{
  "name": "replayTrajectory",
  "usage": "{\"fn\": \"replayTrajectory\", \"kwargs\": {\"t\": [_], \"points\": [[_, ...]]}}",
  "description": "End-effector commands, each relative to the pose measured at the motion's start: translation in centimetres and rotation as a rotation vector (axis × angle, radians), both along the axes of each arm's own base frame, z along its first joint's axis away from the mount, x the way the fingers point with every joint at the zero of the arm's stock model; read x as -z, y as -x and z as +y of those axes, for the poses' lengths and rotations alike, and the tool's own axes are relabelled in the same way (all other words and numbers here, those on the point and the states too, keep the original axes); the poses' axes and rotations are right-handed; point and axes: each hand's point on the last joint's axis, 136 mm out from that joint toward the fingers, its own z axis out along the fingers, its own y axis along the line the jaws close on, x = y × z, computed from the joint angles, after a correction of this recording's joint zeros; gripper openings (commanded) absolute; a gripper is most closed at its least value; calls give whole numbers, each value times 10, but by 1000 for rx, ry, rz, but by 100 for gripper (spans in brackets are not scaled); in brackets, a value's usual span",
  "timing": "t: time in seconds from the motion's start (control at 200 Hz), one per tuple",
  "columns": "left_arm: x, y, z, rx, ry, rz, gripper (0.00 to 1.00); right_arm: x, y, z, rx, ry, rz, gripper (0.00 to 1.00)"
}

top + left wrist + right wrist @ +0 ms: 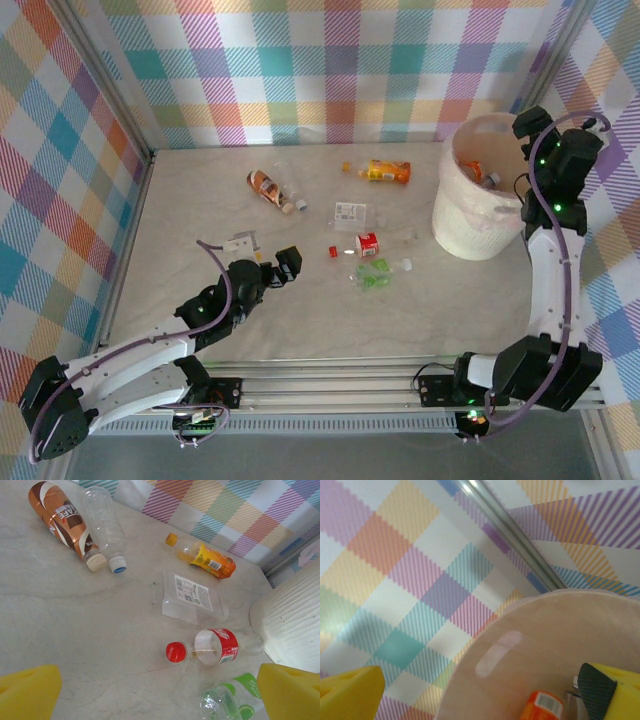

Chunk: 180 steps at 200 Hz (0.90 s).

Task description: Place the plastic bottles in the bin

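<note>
Several plastic bottles lie on the table: a brown one (262, 185) (62, 517), a clear one with a blue cap (290, 195) (102, 522), an orange one (385, 171) (210, 560), a flattened clear one (350, 213) (192, 597), a red-labelled one (367, 243) (217, 646) and a green one (373, 272) (232, 702). The cream bin (480, 225) (295, 620) (545, 645) stands at the right, with an orange-labelled bottle (542, 707) inside. My left gripper (285, 265) (159, 695) is open, low over the table left of the red and green bottles. Over the bin's far rim, my right gripper (530, 125) (482, 692) hangs open and empty.
Checked cloth walls (330, 70) close in the table on three sides. A small red cap (333, 251) and an orange cap (346, 167) are still on their bottles. A metal rail (330, 375) runs along the near edge. Bare tabletop (450, 310) stretches in front of the bin.
</note>
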Motion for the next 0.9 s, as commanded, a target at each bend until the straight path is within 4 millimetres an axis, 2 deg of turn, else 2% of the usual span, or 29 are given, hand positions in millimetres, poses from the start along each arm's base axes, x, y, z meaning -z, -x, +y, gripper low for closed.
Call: {"fn": "replayTrajectory", "kwargs": {"t": [0.0, 0.23, 0.41, 0.51, 0.575, 0.65, 0.755, 0.895], "points": [[2, -1, 2, -6, -3, 19, 100, 4, 16, 31, -165, 98, 26, 100], [8, 3, 5, -6, -5, 46, 100, -2, 63, 123, -639, 263, -32, 100], [10, 6, 19, -72, 19, 68, 100, 10, 100, 184, -918, 396, -74, 100], [17, 8, 34, -154, 52, 96, 100, 30, 118, 220, -1085, 441, -87, 100], [26, 11, 47, -234, 64, 134, 100, 51, 133, 248, -1220, 505, -84, 100], [34, 14, 54, -278, 76, 167, 100, 73, 151, 278, -1369, 609, -102, 100], [39, 13, 52, -286, 91, 191, 100, 97, 164, 303, -1509, 666, -114, 100], [43, 10, 49, -305, 78, 217, 100, 132, 186, 324, -1745, 655, -71, 100]]}}
